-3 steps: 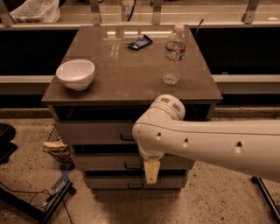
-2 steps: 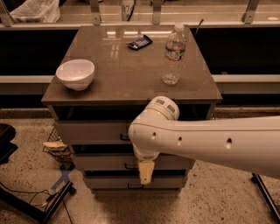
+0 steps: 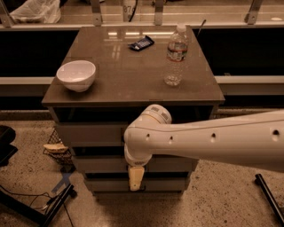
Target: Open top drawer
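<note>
The gripper hangs pointing straight down in front of the cabinet, over the seam between the middle drawer and the bottom drawer. Whether it is released or clenched cannot be told, and it holds nothing that shows. Above it the white arm bends at a rounded wrist joint, then runs off toward 3 o'clock and leaves at the right edge, thickening as it goes.

The top drawer lies just above and behind that joint. Its pale grey front shows toward 9 o'clock of the wrist, while the arm covers its middle, so the handle is hidden. A dark gap runs between this front and the tabletop.

On the brown, glossy tabletop a white bowl sits at 9 o'clock, a clear bottle stands upright at 2 o'clock, and a small dark flat object lies at 12 o'clock. All three are well apart.

The floor is speckled. A wire basket sits beside the cabinet at 9 o'clock, and a plastic bag rests on the ledge at 11 o'clock.

Against a second ago, the wrist and gripper have swung toward 9 o'clock — the gripper now a touch lower — while the tabletop things lie as they did.
</note>
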